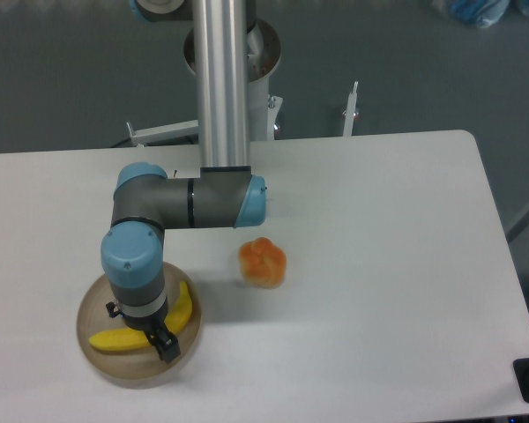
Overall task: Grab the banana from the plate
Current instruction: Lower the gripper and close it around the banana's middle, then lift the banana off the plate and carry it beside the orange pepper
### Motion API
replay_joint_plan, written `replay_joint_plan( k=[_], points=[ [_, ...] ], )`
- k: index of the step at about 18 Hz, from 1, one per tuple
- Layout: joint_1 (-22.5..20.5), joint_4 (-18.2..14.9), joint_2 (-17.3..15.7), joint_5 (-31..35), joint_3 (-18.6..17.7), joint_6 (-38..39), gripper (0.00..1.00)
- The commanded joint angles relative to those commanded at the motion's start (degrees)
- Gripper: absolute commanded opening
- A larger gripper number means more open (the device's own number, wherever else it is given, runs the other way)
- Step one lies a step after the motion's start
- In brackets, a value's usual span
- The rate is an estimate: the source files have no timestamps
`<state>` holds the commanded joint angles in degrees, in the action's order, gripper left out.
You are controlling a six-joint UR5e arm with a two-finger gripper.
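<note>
One claw (159, 339) sits low over the banana (123, 338) on the plate (97, 366); its opening is hidden.

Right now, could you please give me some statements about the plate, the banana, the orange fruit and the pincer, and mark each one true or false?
1. The banana lies on the plate. True.
2. The orange fruit is on the plate too. False: it sits on the table, to the right of the plate.
3. The pincer is down over the plate, at the banana. True.
4. The banana is lifted clear of the plate. False: it lies on the plate.
5. The plate is near the table's right edge. False: it is at the front left.
</note>
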<state>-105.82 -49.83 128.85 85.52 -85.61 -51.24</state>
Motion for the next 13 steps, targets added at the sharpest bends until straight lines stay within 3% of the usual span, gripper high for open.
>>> replay_joint_plan(
  k=[2,4,10,13],
  points=[
    [0.0,0.0,-0.17,0.0,0.26,0.18,0.29],
    [0.0,0.0,-0.79,-0.09,0.53,0.26,0.16],
    [-0.7,-0.88,-5.0,-0.44,0.79,-0.17,0.12],
    [-4.3,-3.68,-8.6,-1.4,1.14,-0.61,0.13]
  ],
)
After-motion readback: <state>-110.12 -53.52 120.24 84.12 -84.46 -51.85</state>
